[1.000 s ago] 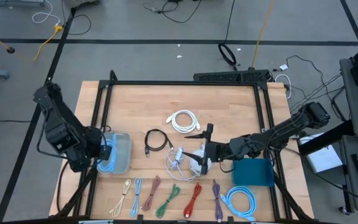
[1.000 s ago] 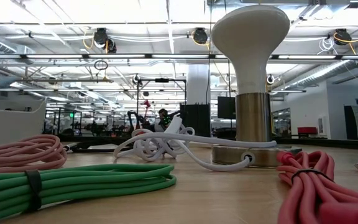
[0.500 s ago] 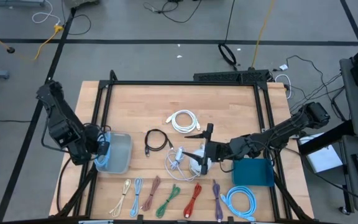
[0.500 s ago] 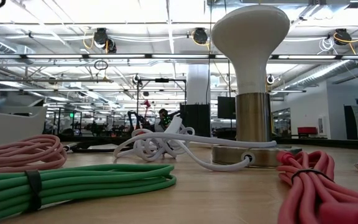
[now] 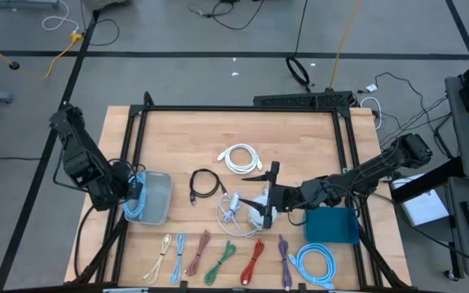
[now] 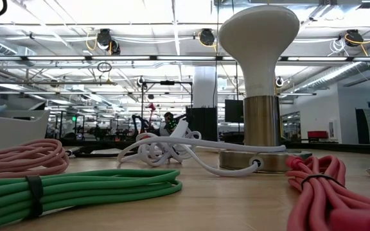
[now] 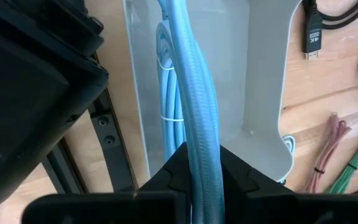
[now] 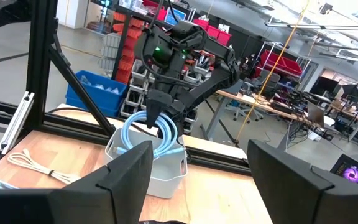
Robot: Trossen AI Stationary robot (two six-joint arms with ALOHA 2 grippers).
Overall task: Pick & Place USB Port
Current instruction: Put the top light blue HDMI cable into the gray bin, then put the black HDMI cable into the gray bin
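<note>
My left gripper [image 5: 129, 195] hangs over the translucent bin [image 5: 161, 198] near the table's left edge and is shut on a light-blue cable [image 7: 194, 124]. The right wrist view shows that cable's loop [image 8: 153, 132] above the bin [image 8: 151, 171]. My right gripper [image 5: 269, 200] is open near the table's middle, beside a white mushroom-shaped lamp [image 6: 259, 83] on a metal base. Nothing lies between its fingers [image 8: 129, 177]. A tangled white cable [image 6: 166, 147] runs to the lamp's base. My left gripper pinches a strand of the light-blue cable [image 7: 199, 177] between its two fingers, coming from above and pointing down. The strand runs along between the fingers. The tied coil [image 7: 169, 106] hangs below them, down inside the bin.
Coiled cables lie in a row along the near edge: cream, blue, pink [image 6: 18, 157], green [image 6: 76, 189], red [image 6: 326, 186] and purple. A teal box [image 5: 330, 225] and a blue coil [image 5: 316, 264] sit near right. A black cable [image 5: 206, 185] and a white coil [image 5: 241, 158] lie mid-table.
My left gripper has sunk a little and drawn slightly toward the table's left edge, still shut on the blue cable. The cable's coil has gone down with it into the bin. My right arm has kept still.
</note>
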